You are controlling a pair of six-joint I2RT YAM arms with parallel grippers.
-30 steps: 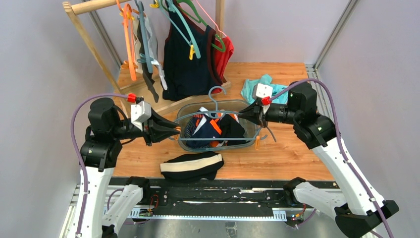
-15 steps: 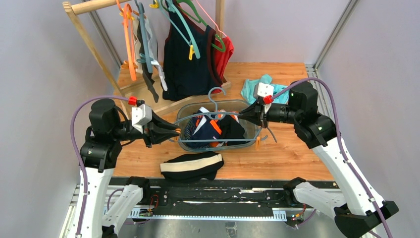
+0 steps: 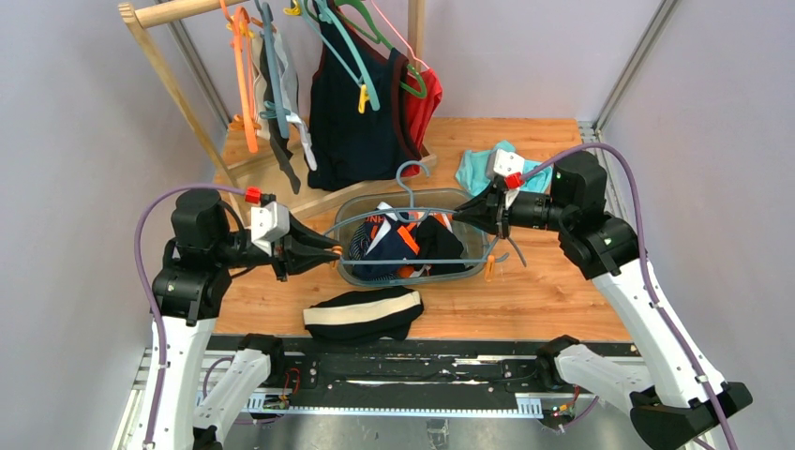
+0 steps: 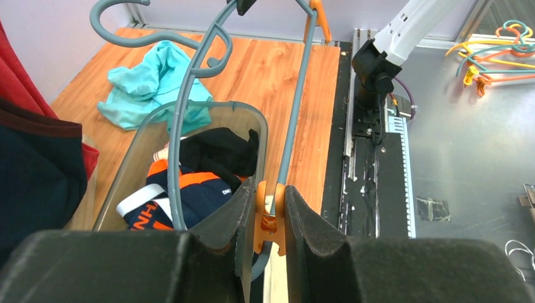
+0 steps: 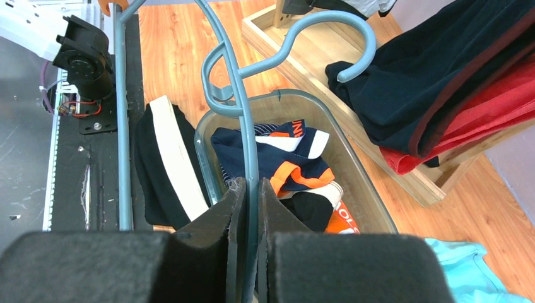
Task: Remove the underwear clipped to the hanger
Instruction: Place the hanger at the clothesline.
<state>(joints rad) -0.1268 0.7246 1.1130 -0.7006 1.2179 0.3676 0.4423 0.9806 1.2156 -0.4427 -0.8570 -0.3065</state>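
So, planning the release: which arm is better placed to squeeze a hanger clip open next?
Left. The left gripper pinches the orange clip at its end of the hanger; the right gripper is shut on the bare bar, away from the clips, steadying it.

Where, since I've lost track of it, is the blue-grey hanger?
In the top view's centre, the hanger is above the clear bin, held between the left gripper and the right gripper.

Bright even light; soft shadows; left end effector (image 4: pixel 270 189) blurred, close foreground.
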